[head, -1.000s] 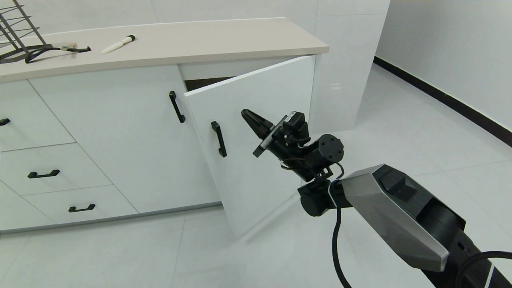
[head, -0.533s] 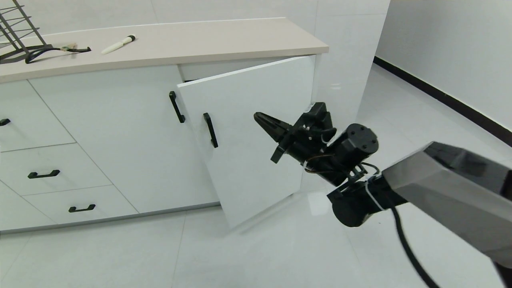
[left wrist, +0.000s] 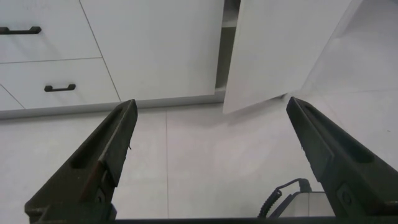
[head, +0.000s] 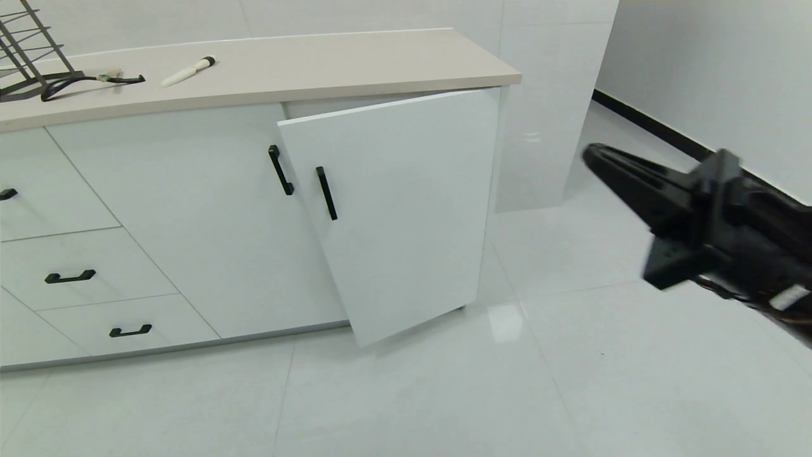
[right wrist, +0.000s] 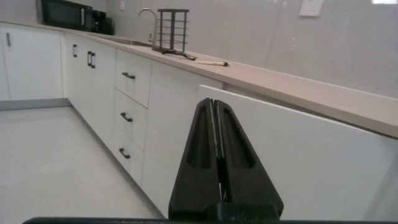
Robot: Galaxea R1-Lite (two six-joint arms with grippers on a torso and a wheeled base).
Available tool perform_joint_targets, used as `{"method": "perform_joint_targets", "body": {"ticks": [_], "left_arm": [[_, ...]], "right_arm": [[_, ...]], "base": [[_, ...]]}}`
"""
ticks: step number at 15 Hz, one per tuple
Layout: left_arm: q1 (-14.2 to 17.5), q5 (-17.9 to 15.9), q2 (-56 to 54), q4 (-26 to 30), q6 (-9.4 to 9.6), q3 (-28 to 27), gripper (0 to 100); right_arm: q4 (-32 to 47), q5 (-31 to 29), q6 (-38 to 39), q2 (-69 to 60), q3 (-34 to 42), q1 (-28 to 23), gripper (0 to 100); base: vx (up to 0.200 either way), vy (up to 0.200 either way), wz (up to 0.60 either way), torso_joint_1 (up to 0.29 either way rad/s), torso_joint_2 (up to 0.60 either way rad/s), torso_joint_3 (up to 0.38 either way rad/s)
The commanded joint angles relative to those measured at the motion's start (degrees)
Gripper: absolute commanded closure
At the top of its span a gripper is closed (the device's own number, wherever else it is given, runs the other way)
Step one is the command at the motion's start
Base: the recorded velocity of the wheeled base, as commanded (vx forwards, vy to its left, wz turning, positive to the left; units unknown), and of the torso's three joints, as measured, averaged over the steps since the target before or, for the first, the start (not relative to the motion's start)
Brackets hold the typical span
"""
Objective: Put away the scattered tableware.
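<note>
Where knife [head: 188, 70] lies: on counter [head: 355, 60], upper left, well apart from right gripper [head: 595, 156] at right edge
Right gripper: fingers together
Left gripper [left wrist: 211, 107]: fingers apart

A kitchen: white cabinets with black bar handles [head: 190, 209] under a long beige countertop [head: 330, 63] carrying a black wire rack [head: 28, 47] and a white utensil [head: 186, 71], a curved metal tap [right wrist: 148, 17], a black microwave [right wrist: 63, 13], glossy white floor tiles [head: 444, 393].
</note>
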Motion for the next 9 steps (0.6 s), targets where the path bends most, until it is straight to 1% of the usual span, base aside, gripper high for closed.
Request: {"method": "perform_joint_targets", "body": {"ticks": [1,2,3,4,5,6,7,8,9], "left_arm": [[0.0,0.0,0.0,0.0,0.06,0.0,0],[0.0,0.0,0.0,0.0,0.06,0.0,0],[0.0,0.0,0.0,0.0,0.06,0.0,0],[0.0,0.0,0.0,0.0,0.06,0.0,0],[0.0,0.0,0.0,0.0,-0.03,0.0,0],[0.0,0.1,0.0,0.0,-0.03,0.0,0],[0.0,0.1,0.0,0.0,-0.03,0.0,0],[0.0,0.1,0.0,0.0,-0.03,0.0,0],[0.0,0.0,0.0,0.0,-0.03,0.0,0]], "right_arm": [[-0.1,0.2,-0.3,-27.7,22.0,-7.8,100],[-0.1,0.2,-0.3,-33.8,26.9,-10.4,100],[0.3,0.2,-0.3,-36.8,29.8,-11.9,100],[3.3,0.2,-0.2,-41.6,30.4,-14.1,100],[5.7,0.0,-0.1,-44.1,30.4,-14.8,100],[15.9,-0.4,0.0,-50.4,30.4,-16.6,100],[23.1,-0.5,0.2,-54.3,30.4,-18.3,100],[33.0,-0.5,0.5,-61.4,30.4,-21.0,100],[39.8,-1.7,1.5,-67.4,30.4,-22.8,100]], "base": [[0.000,0.000,0.00,0.000,0.00,0.000],[0.000,0.000,0.00,0.000,0.00,0.000],[0.000,0.000,0.00,0.000,0.00,0.000],[0.000,0.000,0.00,-0.002,0.00,0.061],[0.000,0.000,0.00,0.000,0.00,0.000],[0.000,0.000,0.00,0.000,0.00,0.000],[0.000,0.000,0.00,0.000,0.00,0.000],[0.000,0.000,0.00,0.000,0.00,0.000],[0.000,0.000,0.00,0.000,0.00,0.000]]}}
